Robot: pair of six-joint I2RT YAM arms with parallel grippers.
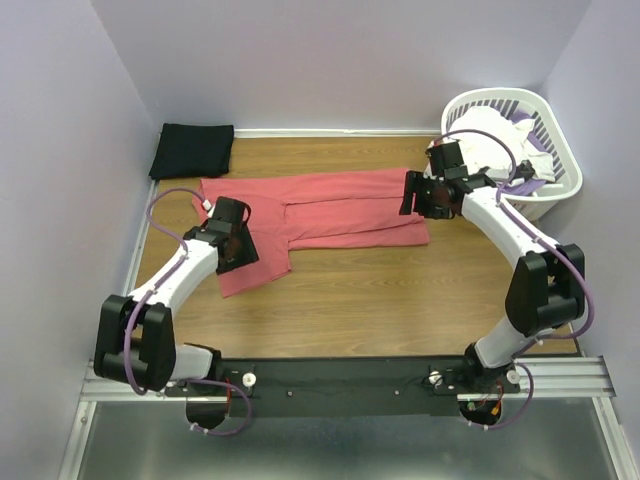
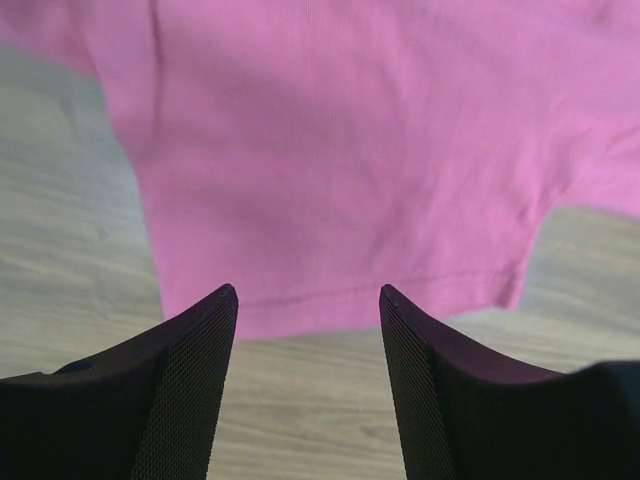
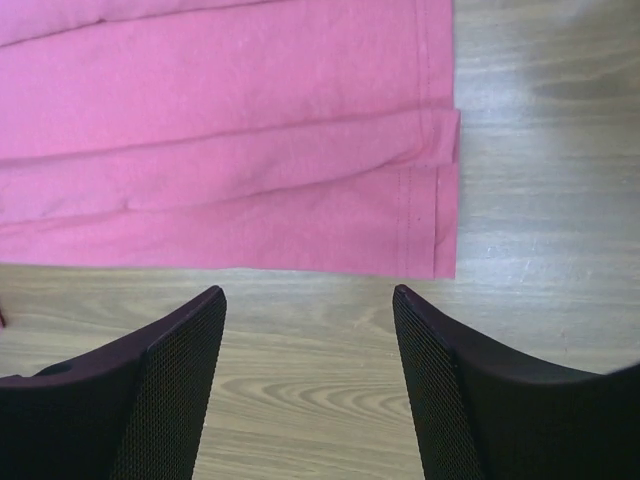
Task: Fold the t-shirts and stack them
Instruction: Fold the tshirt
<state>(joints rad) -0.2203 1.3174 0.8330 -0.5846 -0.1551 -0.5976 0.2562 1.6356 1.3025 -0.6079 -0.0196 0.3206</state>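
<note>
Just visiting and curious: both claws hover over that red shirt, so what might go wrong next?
The coral-red shirt lies in layers at its hem; the open right gripper might pinch only the top layer and undo the fold. The open left gripper hovers over a flap jutting toward the arms, which could fold crooked.

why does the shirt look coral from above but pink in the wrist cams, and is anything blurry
Likely differing white balance. Top external: even light, coral-red shirt sharp. Left wrist: pink cast, cloth slightly soft, left gripper dark. Right wrist: same cast, hem stitching crisp, right gripper dark.
</note>
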